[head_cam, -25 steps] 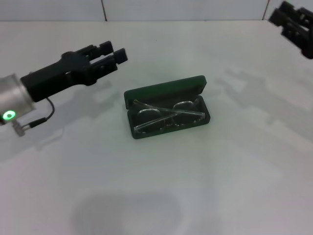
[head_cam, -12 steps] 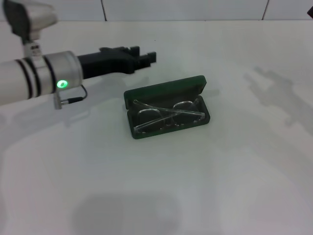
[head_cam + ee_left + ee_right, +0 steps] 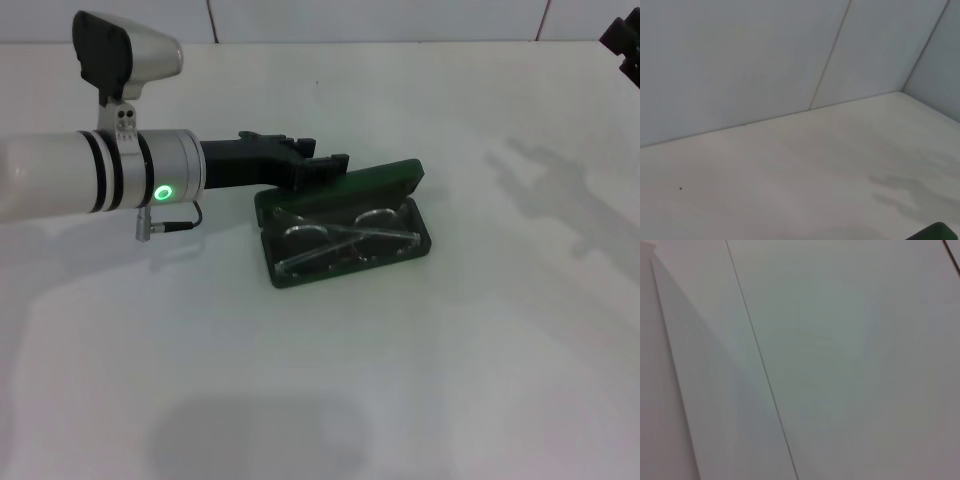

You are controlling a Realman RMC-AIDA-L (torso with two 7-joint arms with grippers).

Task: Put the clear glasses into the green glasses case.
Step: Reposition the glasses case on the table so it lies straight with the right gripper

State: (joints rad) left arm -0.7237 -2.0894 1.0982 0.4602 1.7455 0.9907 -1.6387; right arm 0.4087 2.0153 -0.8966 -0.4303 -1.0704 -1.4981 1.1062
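The green glasses case (image 3: 347, 267) lies open at the table's middle, its lid (image 3: 385, 178) standing up along the far side. The clear glasses (image 3: 340, 236) rest folded inside the dark lower half. My left arm reaches in level from the left, and my left gripper (image 3: 325, 164) is at the lid's far upper edge near its left end; whether it touches the lid is unclear. A green corner of the case (image 3: 936, 233) shows in the left wrist view. My right gripper (image 3: 626, 40) is raised at the far right corner, mostly out of view.
The white table (image 3: 320, 400) runs back to a white tiled wall (image 3: 380, 18). The right wrist view shows only the white wall (image 3: 840, 360) with a seam.
My left arm has swung in and turned, bringing its gripper from the left of the case to the lid's back edge. The right gripper has stayed near the far right corner.
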